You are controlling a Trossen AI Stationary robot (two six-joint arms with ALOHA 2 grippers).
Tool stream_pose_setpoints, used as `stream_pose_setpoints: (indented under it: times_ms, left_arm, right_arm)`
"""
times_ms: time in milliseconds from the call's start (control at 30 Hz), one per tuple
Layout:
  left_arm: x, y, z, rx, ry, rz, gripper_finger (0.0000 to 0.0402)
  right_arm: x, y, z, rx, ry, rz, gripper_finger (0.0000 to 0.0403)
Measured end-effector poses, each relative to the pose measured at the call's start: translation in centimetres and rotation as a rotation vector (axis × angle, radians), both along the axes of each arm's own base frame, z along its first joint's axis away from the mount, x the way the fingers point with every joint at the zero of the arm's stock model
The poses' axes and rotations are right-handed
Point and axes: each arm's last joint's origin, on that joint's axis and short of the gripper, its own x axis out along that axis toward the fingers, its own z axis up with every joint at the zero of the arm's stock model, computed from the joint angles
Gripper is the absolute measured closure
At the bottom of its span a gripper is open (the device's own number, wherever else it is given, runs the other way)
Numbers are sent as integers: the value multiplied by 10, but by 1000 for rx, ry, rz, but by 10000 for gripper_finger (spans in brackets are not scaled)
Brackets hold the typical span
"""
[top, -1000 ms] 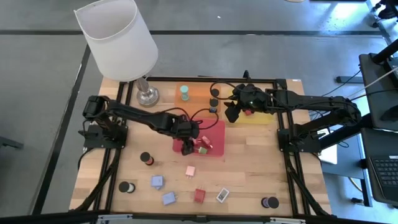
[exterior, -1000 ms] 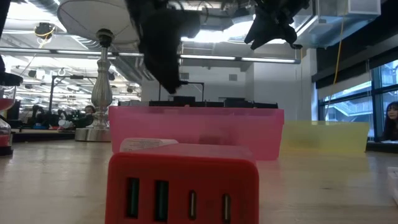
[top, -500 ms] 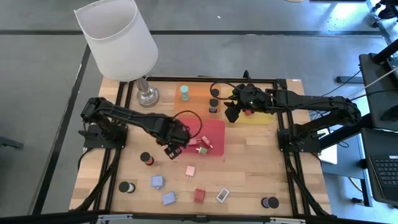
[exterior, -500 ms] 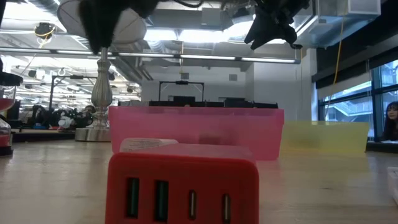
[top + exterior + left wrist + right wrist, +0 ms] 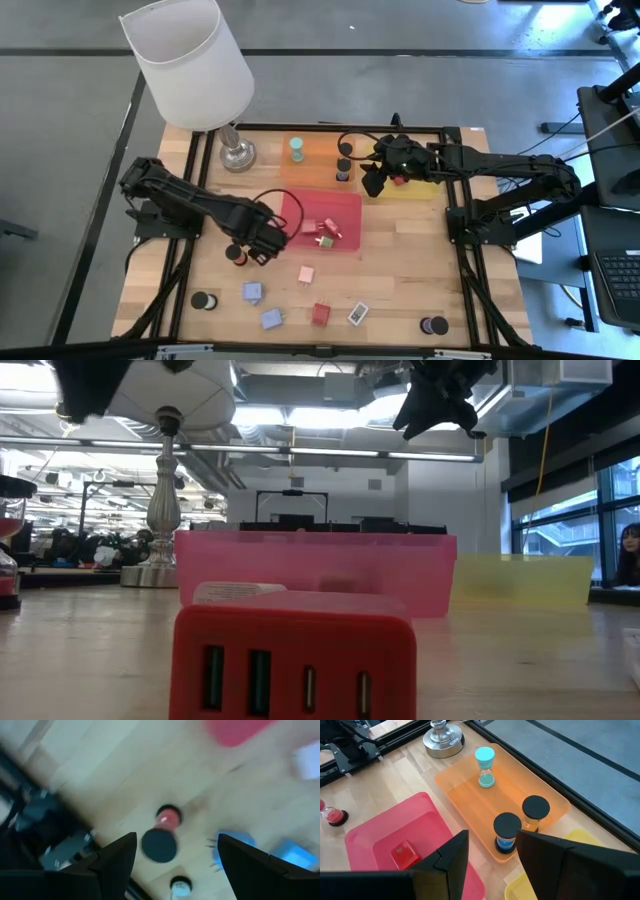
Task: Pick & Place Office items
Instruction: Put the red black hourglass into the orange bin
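Note:
My left gripper point(image 5: 260, 245) point(image 5: 177, 840) is open and hangs over bare wood just left of the red tray point(image 5: 345, 205). A short black-capped cylinder with a red middle point(image 5: 235, 254) point(image 5: 160, 844) stands on the table below and left of it. My right gripper point(image 5: 372, 183) point(image 5: 492, 834) point(image 5: 438, 410) is open and high, between the orange tray point(image 5: 310, 160) and the yellow tray point(image 5: 415, 190). Red and pink pieces point(image 5: 322, 232) lie in the red tray. Lavender blocks point(image 5: 253, 292), a pink block point(image 5: 306, 274), a red block point(image 5: 321, 314) and a white rectangle point(image 5: 357, 314) lie near the front edge.
A white-shaded lamp point(image 5: 190, 60) stands at the far left corner on its metal foot point(image 5: 238, 155). The orange tray holds a teal timer point(image 5: 485, 767) and two black-capped cylinders point(image 5: 507, 832). Black cylinders point(image 5: 203, 300) point(image 5: 434, 325) stand near the front. A red block point(image 5: 295, 655) fills the low view.
My left gripper has moved from over the red tray toward the table's left and slightly near edge, rising in the low view, and now hangs beside the black-capped cylinder. A pink piece shows in the tray where it was. My right arm has kept still.

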Motion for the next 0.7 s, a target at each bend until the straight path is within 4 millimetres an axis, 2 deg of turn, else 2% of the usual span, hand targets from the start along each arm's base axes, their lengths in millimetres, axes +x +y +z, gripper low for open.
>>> stream_pose_setpoints:
  times_ms: [133,367,500,700]
  left_arm:
    - [-23,4,-15,19,-7,111,125]
    - [-51,3,-52,-74,-181,219,124]
    - [-62,1,-73,-80,-208,265,124]
    - [-70,-2,-88,-69,-193,311,124]
  right_arm:
    - [0,0,0,0,0,0,236]
    - [0,0,0,0,0,0,236]
    - [0,0,0,0,0,0,236]
    - [0,0,0,0,0,0,236]
